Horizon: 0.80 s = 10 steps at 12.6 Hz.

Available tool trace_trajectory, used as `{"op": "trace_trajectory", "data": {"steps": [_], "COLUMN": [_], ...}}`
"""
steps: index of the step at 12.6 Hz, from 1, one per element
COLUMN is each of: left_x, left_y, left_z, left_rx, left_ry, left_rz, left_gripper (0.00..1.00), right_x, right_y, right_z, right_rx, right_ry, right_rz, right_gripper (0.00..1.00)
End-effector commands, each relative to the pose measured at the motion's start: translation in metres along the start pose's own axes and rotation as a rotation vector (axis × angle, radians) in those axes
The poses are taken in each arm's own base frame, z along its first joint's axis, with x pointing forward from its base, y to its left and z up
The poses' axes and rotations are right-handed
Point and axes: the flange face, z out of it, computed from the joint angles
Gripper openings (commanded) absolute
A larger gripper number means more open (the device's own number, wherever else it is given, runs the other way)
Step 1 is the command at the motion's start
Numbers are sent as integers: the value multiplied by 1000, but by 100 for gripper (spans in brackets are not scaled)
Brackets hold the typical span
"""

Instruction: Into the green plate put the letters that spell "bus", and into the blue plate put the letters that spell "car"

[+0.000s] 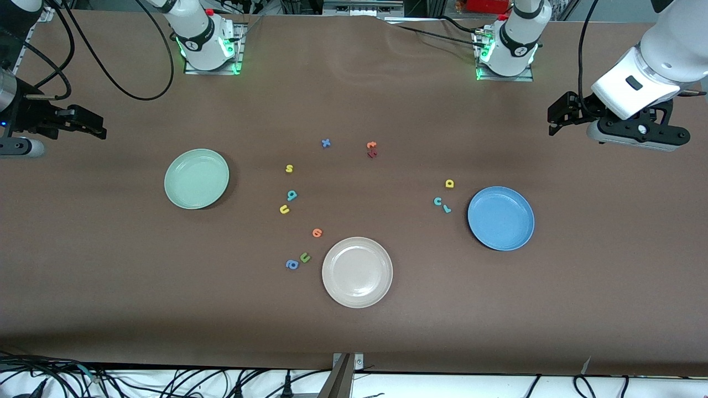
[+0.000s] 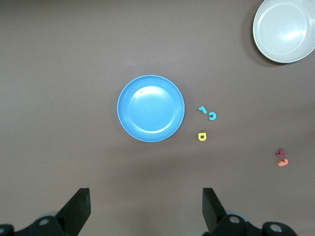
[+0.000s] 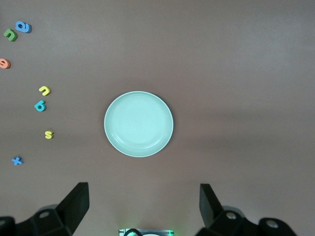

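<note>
Overview from the front camera first. Lying toward the right arm's end: green plate (image 1: 196, 178), holding nothing. Lying between it and the table's middle, in a loose column: yellow s (image 1: 289, 168), then teal b (image 1: 292, 194) nearer the camera, then yellow u (image 1: 284, 209) nearer still, all apart from the plate. Sitting toward the left arm's end: blue plate (image 1: 500, 218), also holding nothing. Lying just beside it: yellow a (image 1: 449, 183), with teal c (image 1: 437, 201) and teal r (image 1: 446, 209) nearer the camera, the last two almost touching. Resting nearest the camera: beige plate (image 1: 357, 271), with orange round letter (image 1: 317, 232), green u (image 1: 305, 257) and blue a (image 1: 292, 264) beside it. Lying farthest from the camera: blue x (image 1: 326, 143), orange t (image 1: 371, 145) and a dark red letter (image 1: 372, 154), the last two touching. Hovering over bare table at its own arm's end: left gripper (image 1: 558, 117); likewise right gripper (image 1: 98, 126). Both waiting.

Left wrist view next. Looking down on the blue plate with c, r and yellow a beside it; showing both fingers (image 2: 78, 209) spread wide, gripping nothing.

Right wrist view last. Looking down on the green plate, with s, b and yellow u well off its rim; showing both fingers (image 3: 76, 206) spread wide, gripping nothing.
</note>
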Motion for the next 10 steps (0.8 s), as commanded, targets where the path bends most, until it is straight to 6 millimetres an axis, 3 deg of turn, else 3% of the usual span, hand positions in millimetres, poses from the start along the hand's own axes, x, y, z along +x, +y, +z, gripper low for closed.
{"op": "trace_trajectory", "data": {"steps": [1, 10], "left_x": [-4, -4], "left_y": [-1, -1], "left_z": [-7, -7], "left_rx": [30, 30], "left_ry": [1, 1], "left_rz": [6, 6], "left_gripper": [100, 100], "right_x": [-3, -5], "right_y": [-6, -8], "right_z": [-2, -1], "right_rx": [3, 4], "right_ry": [3, -5], "right_rz": [8, 5], "right_gripper": [99, 99]}}
